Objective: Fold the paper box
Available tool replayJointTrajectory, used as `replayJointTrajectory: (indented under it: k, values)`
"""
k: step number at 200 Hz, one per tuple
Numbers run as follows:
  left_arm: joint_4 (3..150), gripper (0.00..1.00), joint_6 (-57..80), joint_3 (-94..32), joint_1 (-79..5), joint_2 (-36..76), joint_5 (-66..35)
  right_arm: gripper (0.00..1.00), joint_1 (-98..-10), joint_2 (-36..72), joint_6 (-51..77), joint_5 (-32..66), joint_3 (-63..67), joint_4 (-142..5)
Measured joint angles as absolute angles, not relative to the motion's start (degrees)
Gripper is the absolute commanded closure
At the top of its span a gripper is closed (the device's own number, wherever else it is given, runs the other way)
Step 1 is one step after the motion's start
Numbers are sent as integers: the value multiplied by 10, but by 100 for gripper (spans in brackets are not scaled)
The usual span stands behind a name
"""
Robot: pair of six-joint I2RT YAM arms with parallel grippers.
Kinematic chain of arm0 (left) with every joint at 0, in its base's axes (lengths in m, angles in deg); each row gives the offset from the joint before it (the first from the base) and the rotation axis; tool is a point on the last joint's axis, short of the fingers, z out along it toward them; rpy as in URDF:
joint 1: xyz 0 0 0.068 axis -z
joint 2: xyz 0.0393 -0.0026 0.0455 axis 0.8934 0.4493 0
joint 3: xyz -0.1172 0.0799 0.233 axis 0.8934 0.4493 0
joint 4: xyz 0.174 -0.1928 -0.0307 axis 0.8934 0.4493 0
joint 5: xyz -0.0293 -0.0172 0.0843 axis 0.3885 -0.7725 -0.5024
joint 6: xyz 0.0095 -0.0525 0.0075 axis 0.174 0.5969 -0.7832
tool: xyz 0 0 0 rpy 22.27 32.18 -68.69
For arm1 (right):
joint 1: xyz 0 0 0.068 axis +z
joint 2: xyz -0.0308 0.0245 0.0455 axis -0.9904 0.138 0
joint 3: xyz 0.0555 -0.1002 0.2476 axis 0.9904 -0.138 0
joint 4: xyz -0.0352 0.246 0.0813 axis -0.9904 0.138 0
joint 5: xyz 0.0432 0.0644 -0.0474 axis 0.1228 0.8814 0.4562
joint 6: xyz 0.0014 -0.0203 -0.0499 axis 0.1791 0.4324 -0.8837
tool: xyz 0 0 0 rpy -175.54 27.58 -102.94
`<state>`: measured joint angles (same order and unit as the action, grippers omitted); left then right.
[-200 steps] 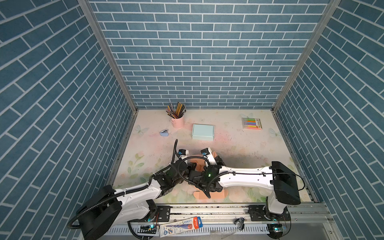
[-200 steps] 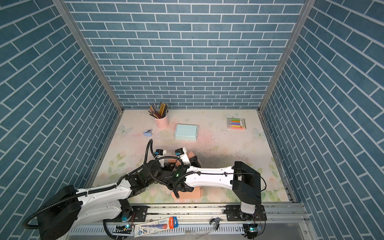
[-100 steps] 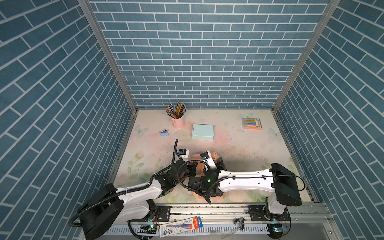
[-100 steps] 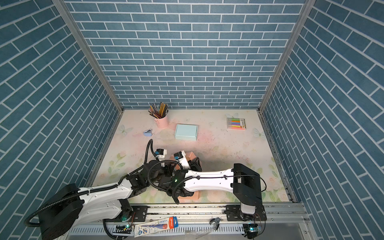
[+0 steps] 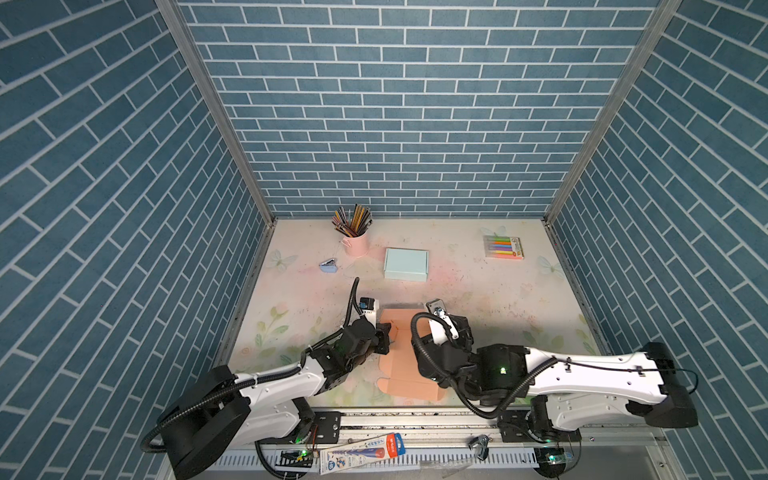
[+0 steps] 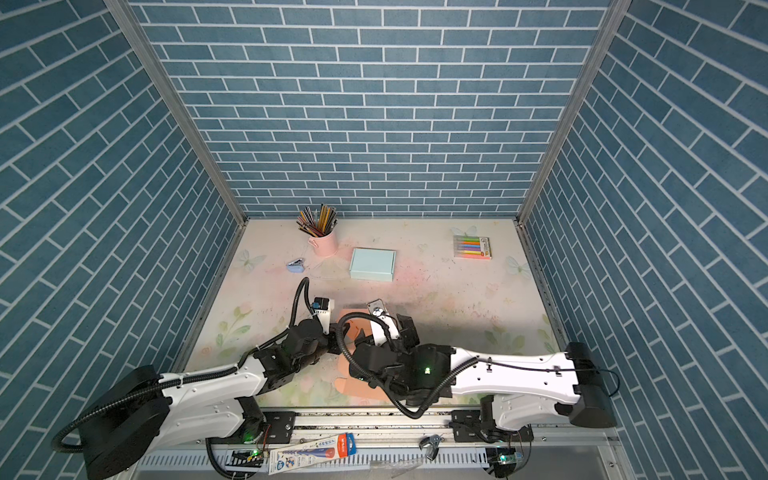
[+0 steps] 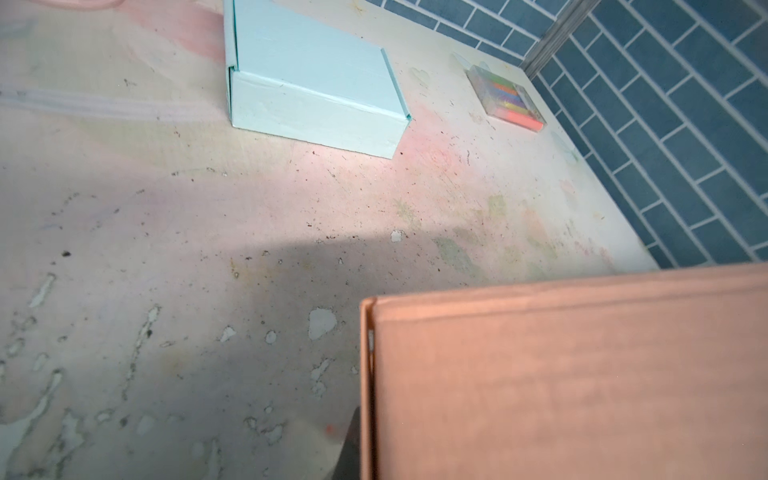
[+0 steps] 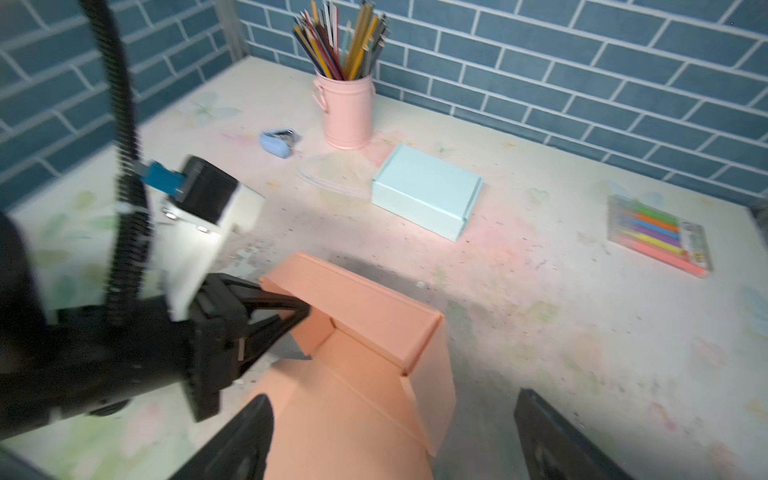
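We saw the matte peach paper box [image 8: 365, 316], half-folded with creased walls raised, on the counter [image 8: 540, 291] before the pale blue box [image 8: 428, 187], left hand [image 8: 299, 311] pinching its flap, right hand [image 8: 392, 399] spread open.

No legible text, print on the marker pack [image 5: 503, 247] too small, blue-and-red packet [image 5: 365, 453] on front rail [image 5: 415, 420] likewise

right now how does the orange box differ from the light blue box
The orange paper box is half folded, with flaps spread flat; the light blue box is closed up. The orange paper box lies near the front; the light blue box sits farther back, alone. Both are cardboard boxes.
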<state>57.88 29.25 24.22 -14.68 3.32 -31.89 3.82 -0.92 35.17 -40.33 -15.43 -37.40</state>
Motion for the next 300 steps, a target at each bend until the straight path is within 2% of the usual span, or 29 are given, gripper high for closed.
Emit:
replayJointTrajectory:
  k: [57, 104, 141, 210, 300]
  values:
    - [575, 93, 197, 242, -147, 26, -299, 7, -131, -121, 298, -176, -276, -512]
    - [562, 93, 155, 240, -147, 64, -280, 7, -218, -91, 256, -37, -301, -558]
    - [552, 92, 134, 238, -147, 84, -275, 6, -251, -34, 227, 36, -302, -584]
    - [506, 91, 105, 238, -146, 133, -278, 6, -261, 49, 205, 116, -302, -615]
    - [455, 85, 96, 235, -144, 175, -289, 12, -263, 95, 190, 122, -297, -605]
